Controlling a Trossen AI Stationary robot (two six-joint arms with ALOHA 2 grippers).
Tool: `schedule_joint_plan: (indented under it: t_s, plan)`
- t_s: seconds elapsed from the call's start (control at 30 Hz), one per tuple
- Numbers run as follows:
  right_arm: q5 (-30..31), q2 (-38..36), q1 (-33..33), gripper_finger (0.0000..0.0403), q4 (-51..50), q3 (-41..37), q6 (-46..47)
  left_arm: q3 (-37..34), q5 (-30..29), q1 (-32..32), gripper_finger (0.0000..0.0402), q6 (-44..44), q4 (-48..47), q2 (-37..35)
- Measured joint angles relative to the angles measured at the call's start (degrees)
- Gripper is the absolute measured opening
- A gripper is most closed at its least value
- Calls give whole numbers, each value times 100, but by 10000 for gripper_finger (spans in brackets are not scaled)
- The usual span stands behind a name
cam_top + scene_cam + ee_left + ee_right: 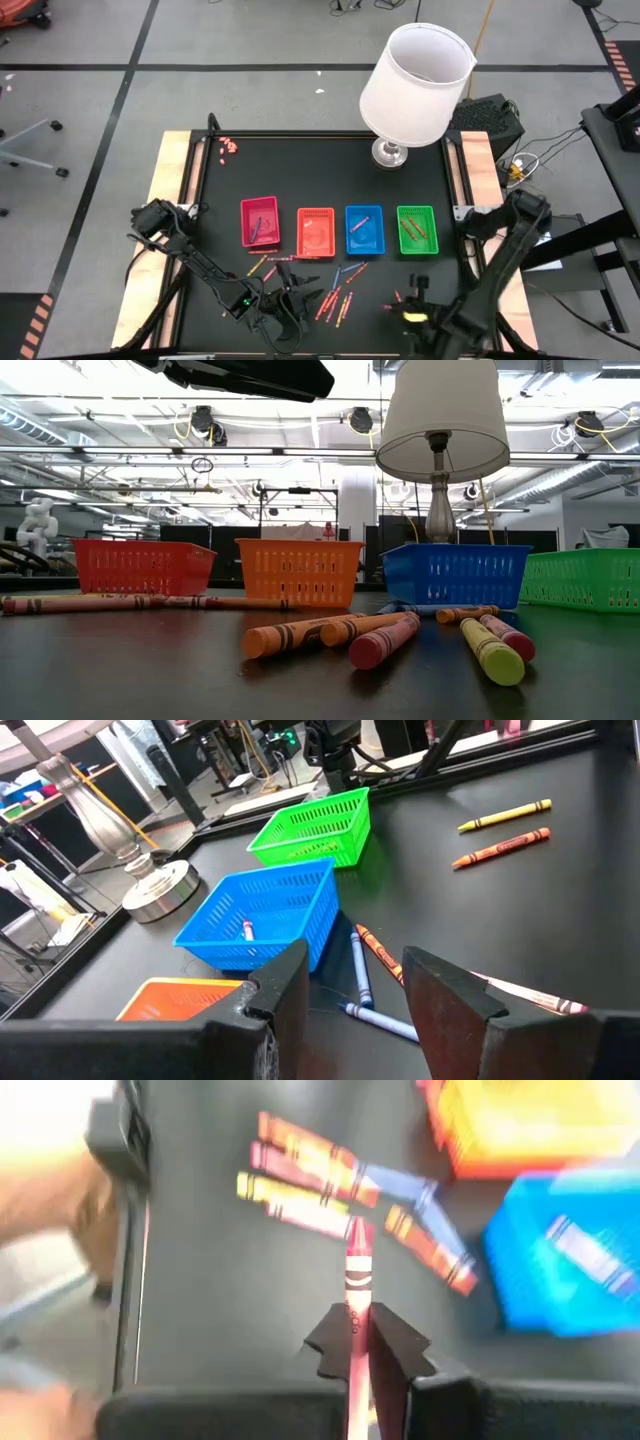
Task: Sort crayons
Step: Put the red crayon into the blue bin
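Right gripper (358,1342) clamped on a red crayon (358,1285), whose tip projects ahead of the fingers, presumably lifted for carrying to its tray. Left gripper (355,985) waits with jaws apart, loose crayons (375,955) and blue tray (262,912) just ahead.

Overhead, table-level, two wrist views

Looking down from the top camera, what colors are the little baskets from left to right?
Pink basket → orange basket → blue basket → green basket.
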Motion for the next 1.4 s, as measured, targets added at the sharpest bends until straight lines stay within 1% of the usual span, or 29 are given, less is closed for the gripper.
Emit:
schedule_joint_plan:
  t_s: [0.1,0.17,0.2,0.27,0.33,0.4,0.5,0.63,0.87,0.97,1.13,1.23,1.4]
  plan:
    - [1105,-102,253,1,34,2,-146,1,0,-1,162,-1,5,-2]
    - [1837,-45,394,1,55,-7,-74,0,0,1,162,-1,9,-2]
    - [2105,-5,440,0,130,-56,-49,0,0,1,162,-1,9,0]
    - [2418,62,476,0,300,-178,-46,0,1,1,162,-1,9,0]
    - [2573,104,487,0,532,-326,-39,0,1,-1,162,-1,9,0]
    - [2646,167,476,0,836,-484,-191,0,2,0,162,-1,12,-1]
    - [2685,350,452,0,1443,-676,-865,0,2,1,162,-3,35,0]
    - [2693,454,417,0,2086,-721,-1827,0,2,1,162,-3,37,0]
    - [2686,466,369,0,2523,-719,-3597,0,4,3,162,-3,57,0]
    - [2684,468,363,5,2570,-719,-4175,0,4,3,162,-3,57,0]
    - [2684,468,359,7,2574,-719,-4467,0,4,5,162,-3,57,0]
    - [2682,468,358,8,2572,-719,-4292,0,4,5,162,-1,57,0]
    - [2682,468,326,8,2570,-719,-3706,0,4,35,162,1,57,0]
